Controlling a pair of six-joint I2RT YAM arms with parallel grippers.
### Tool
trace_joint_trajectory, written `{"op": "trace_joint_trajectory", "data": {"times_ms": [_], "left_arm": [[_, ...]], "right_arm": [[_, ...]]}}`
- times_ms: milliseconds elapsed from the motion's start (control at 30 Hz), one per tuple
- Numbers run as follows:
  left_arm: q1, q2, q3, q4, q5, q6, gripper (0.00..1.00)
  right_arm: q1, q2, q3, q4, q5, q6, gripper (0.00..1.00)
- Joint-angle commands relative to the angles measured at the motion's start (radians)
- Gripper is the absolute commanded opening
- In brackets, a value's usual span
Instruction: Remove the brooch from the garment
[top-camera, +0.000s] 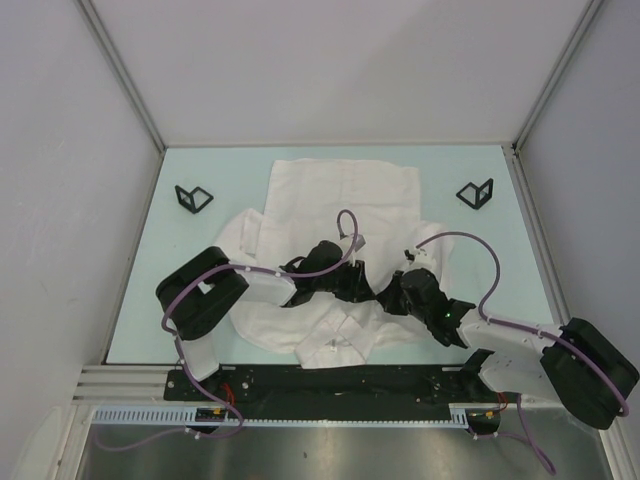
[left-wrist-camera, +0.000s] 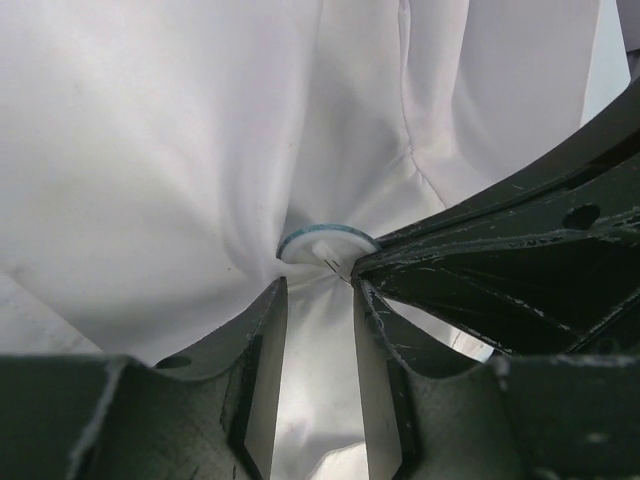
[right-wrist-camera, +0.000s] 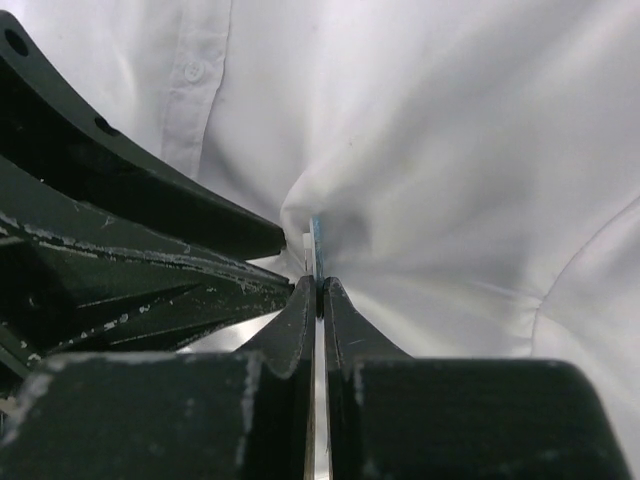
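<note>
White shirt (top-camera: 340, 190) with blue-rimmed brooch (left-wrist-camera: 325, 241) between tight right jaws; left jaws half-open.

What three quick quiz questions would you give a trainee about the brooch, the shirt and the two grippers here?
1. True or false: the right gripper has its jaws shut on the brooch.
2. Pick one: on the left gripper, the jaws stand A) shut tight, B) apart, C) out of view.
3. Short answer: what colour is the rim of the brooch on the white garment?

Key: 1 true; 2 B; 3 blue-green.
</note>
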Motion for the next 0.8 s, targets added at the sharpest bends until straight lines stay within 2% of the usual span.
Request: {"op": "trace_joint_trajectory", "data": {"times_ms": [0,167,767], "left_arm": [[-0.005,-0.001,0.024,0.014,-0.036,-0.013,0.39],[-0.005,0.011,0.039,0.000,-0.043,-0.014,0.44],[-0.005,0.060,0.070,-0.009,-0.037,-0.011,0.43]], "right_arm": [[-0.011,-0.031,-0.027,0.021,-0.015,0.021,0.00],[-0.030,-0.059,-0.048,0.031,-0.037,0.029,0.00],[-0.060,-0.058,-0.077,0.118,-0.098,0.027,0.00]]}}
